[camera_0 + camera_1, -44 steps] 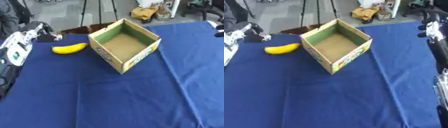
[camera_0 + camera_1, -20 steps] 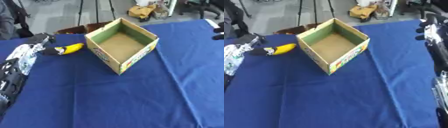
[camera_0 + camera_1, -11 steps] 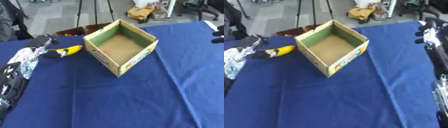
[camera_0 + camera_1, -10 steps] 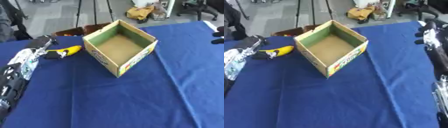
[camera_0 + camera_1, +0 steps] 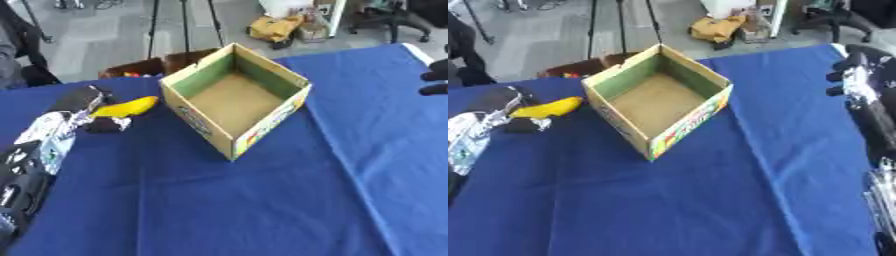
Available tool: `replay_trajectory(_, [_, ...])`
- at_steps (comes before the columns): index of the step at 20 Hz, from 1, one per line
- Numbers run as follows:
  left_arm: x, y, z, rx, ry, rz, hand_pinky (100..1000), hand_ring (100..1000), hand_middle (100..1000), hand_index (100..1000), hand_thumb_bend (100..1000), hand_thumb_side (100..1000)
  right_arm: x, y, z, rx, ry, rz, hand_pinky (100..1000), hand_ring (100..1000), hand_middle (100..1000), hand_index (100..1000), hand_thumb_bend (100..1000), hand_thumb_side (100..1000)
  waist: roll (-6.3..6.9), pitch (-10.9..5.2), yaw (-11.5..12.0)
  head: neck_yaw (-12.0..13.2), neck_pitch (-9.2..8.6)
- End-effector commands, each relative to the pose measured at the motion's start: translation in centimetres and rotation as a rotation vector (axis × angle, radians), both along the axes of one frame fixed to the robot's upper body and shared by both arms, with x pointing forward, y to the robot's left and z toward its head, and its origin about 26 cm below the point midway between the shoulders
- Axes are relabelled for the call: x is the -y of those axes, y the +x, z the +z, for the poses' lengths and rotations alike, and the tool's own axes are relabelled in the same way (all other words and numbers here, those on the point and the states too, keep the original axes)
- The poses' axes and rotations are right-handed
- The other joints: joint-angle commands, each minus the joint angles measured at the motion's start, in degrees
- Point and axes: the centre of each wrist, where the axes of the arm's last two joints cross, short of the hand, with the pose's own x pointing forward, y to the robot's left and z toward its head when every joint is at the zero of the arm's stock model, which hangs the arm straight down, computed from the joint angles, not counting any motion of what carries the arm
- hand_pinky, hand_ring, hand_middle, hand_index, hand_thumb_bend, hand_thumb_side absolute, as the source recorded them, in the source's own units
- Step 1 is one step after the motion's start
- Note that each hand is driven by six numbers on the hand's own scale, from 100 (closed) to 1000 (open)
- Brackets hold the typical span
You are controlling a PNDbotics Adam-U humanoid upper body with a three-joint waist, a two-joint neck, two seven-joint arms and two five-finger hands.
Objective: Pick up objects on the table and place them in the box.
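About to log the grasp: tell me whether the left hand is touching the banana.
Touching. In the left eye view the left hand overlaps the banana's near end, dark fingers curled just under it, with no blue cloth showing between them.

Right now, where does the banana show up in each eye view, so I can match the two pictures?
Left eye view: the banana lies left of centre in the upper half, at the left hand.
Right eye view: the banana sits nearer the left edge, at about the same height.
Shared landmark: the open cardboard box, just right of the banana in both.
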Motion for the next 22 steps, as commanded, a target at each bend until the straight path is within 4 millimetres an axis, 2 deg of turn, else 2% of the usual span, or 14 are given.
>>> replay_trajectory(1, [-0.52, 0.04, 0.97, 0.018, 0.013, -0.002, 774, 701, 657, 755, 386, 642, 0.33, -0.08, 1.17, 0.034, -0.014, 0.004, 552, 628, 589, 781, 100, 589, -0.17, -0.81, -0.1, -0.1, -0.61])
replay_trajectory(7, [-0.57, -0.01, 0.1, -0.084, 0.02, -0.014, 766, 691, 648, 751, 375, 625, 0.34, -0.09, 1.13, 0.034, -0.013, 0.004, 552, 628, 589, 781, 100, 590, -0.1, -0.88, -0.3, -0.3, -0.68])
replay_trajectory(9, [-0.51, -0.03, 0.11, -0.102, 0.026, -0.011, 713, 643, 618, 738, 332, 612, 0.36, -0.09, 1.12, 0.034, -0.011, 0.003, 552, 628, 589, 781, 100, 590, -0.14, -0.94, -0.4, -0.3, -0.66])
replay_trajectory(10, [-0.48, -0.03, 0.1, -0.108, 0.028, -0.008, 676, 614, 598, 725, 270, 593, 0.36, -0.09, 1.11, 0.034, -0.011, 0.002, 552, 629, 589, 781, 100, 590, -0.16, -0.97, -0.4, -0.3, -0.69])
replay_trajectory(13, [-0.34, -0.03, 0.08, -0.127, 0.032, 0.0, 623, 575, 562, 709, 240, 563, 0.39, -0.1, 1.07, 0.033, -0.009, 0.001, 552, 629, 589, 782, 100, 590, -0.23, -1.01, -0.3, -0.3, -0.72])
replay_trajectory(16, [-0.32, -0.05, 0.15, -0.125, 0.03, 0.009, 548, 509, 494, 653, 100, 559, 0.43, -0.1, 1.03, 0.033, -0.007, -0.001, 553, 629, 589, 782, 100, 590, -0.31, -1.07, -0.2, -0.4, -0.64])
replay_trajectory(22, [-0.3, -0.09, 0.19, -0.115, 0.004, 0.007, 473, 428, 399, 540, 100, 550, 0.48, -0.1, 0.9, 0.03, -0.003, -0.004, 554, 630, 589, 782, 100, 590, -0.51, -1.39, 0.0, -0.3, -0.71])
